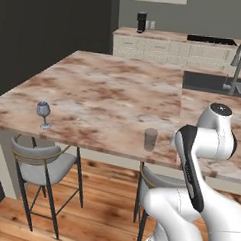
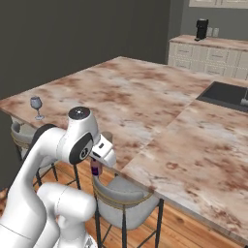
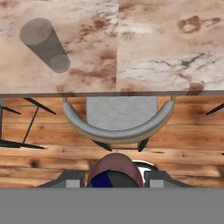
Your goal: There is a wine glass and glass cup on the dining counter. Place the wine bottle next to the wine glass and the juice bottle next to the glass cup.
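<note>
Between the fingers point(image 3: 114, 181) (clamped): juice bottle point(image 3: 114, 170)

We see the dining counter point(image 1: 109, 87), reddish-brown and cream marbled stone, carrying the wine glass point(image 1: 43, 113) upright near its front left corner and the glass cup point(image 1: 150, 139) upright close to the front edge, well apart.

stone, glass, wood and cloth
polished marbled stone dining counter point(image 1: 109, 92); clear smooth glass cup point(image 1: 150, 139) and wine glass point(image 1: 43, 113); matt grey cloth stool seat point(image 3: 120, 111); wood plank floor point(image 3: 52, 155).
</note>
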{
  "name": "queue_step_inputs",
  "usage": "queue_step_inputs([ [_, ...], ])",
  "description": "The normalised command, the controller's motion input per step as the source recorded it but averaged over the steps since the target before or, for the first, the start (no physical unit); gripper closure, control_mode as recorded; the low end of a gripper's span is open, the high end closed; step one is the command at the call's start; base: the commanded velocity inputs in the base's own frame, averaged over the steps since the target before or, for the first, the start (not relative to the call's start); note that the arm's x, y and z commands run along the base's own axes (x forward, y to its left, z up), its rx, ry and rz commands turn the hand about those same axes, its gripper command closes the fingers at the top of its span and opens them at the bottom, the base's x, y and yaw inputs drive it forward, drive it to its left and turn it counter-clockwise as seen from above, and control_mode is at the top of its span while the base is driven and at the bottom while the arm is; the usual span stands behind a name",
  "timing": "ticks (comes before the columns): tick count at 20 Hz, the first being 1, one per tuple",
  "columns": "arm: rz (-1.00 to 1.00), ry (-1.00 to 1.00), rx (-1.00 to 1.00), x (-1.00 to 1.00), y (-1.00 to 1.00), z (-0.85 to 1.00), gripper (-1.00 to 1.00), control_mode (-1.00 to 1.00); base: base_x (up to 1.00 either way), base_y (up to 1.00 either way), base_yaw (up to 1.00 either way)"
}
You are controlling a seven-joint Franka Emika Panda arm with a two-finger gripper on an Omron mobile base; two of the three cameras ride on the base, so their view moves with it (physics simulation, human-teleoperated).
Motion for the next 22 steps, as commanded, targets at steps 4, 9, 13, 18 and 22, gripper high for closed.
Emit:
queue_step_inputs([
  [4,0.0,0.0,0.0,0.0,0.0,0.0,1.0,1.0,0.0,0.0,0.0],
  [9,0.0,0.0,0.0,0.0,0.0,0.0,1.0,1.0,0.06,-0.03,0.0],
  [13,0.0,0.0,0.02,0.13,-0.11,0.0,1.0,-1.0,0.09,-0.05,0.0],
  [18,0.0,-0.04,0.07,0.25,-0.31,0.05,1.0,-1.0,0.0,0.0,0.0],
  [22,0.02,-0.04,0.09,0.33,-0.17,0.07,1.0,-1.0,0.0,0.0,0.0],
])
